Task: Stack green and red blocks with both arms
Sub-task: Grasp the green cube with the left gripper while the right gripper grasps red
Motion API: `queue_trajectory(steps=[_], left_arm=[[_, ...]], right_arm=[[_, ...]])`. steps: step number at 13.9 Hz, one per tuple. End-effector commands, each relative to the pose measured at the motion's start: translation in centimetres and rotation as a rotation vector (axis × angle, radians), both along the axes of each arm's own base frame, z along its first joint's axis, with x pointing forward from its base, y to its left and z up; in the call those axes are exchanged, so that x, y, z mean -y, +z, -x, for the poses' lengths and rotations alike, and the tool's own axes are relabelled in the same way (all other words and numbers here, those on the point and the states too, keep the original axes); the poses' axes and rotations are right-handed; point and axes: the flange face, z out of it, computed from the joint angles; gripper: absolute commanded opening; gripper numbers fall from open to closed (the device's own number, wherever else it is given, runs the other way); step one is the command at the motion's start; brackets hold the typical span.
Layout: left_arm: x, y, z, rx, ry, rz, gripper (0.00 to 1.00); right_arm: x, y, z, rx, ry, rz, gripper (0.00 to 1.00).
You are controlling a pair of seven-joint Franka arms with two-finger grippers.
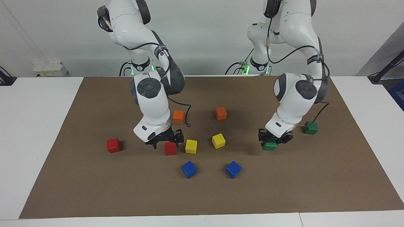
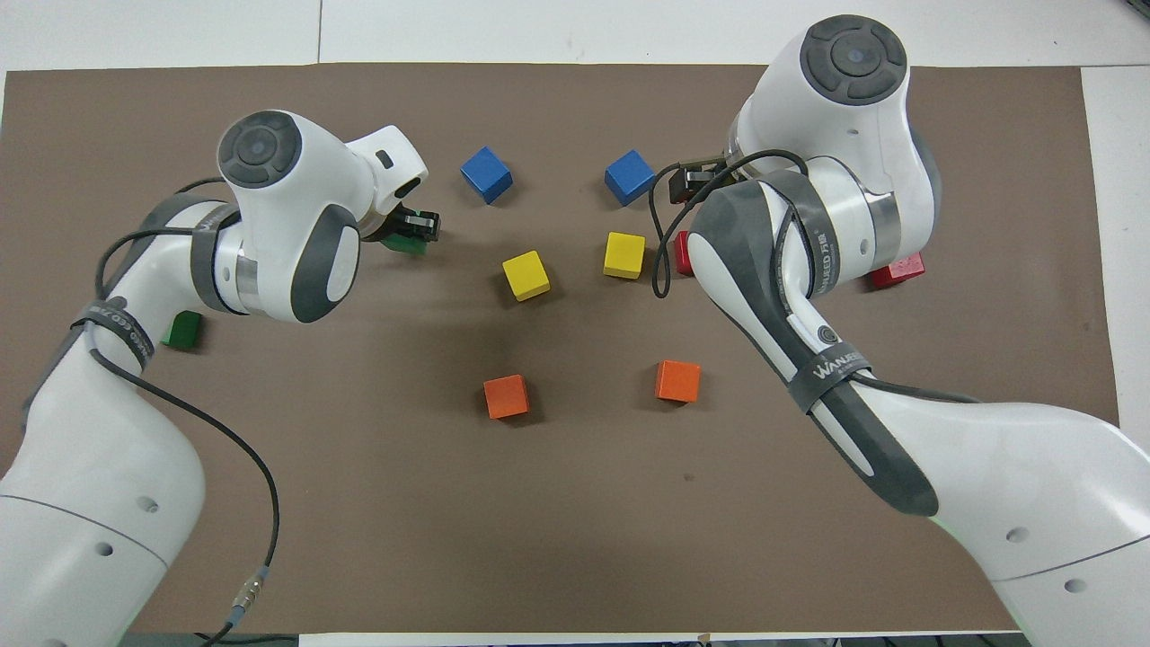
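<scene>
My left gripper [image 1: 274, 139] is shut on a dark green block [image 1: 270, 146] and holds it a little above the brown mat; in the overhead view the green block [image 2: 396, 242] peeks out under the left gripper [image 2: 411, 226]. The second green block [image 1: 311, 127] [image 2: 182, 331] rests on the mat toward the left arm's end. My right gripper [image 1: 167, 142] stands open, well above a red block [image 1: 170, 148]. That red block [image 2: 682, 253] is mostly hidden under the right arm from overhead. Another red block [image 1: 113, 145] [image 2: 899, 270] lies toward the right arm's end.
Two yellow cubes [image 1: 191, 146] [image 1: 218, 140] sit between the grippers, one right beside the red block under my right gripper. Two blue cubes [image 1: 189, 169] [image 1: 233, 169] lie farther from the robots, two orange cubes [image 1: 178, 116] [image 1: 221, 113] nearer. The brown mat [image 1: 94, 189] covers the table.
</scene>
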Motion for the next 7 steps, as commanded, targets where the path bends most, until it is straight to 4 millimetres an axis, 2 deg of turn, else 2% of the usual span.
queue_trajectory(steps=[1, 4, 7], left_arm=[[-5.8, 1.9, 1.8, -0.05, -0.013, -0.025, 0.0], [-14.4, 1.2, 2.9, -0.052, -0.156, -0.033, 0.0], [-20.6, -0.1, 4.6, -0.042, -0.245, -0.042, 0.0]], right_arm=[[0.2, -1.6, 0.0, 0.002, -0.024, -0.005, 1.0], [0.3, -4.7, 1.5, 0.001, -0.018, -0.005, 1.0], [0.7, -5.6, 2.3, -0.007, -0.009, 0.003, 1.0]])
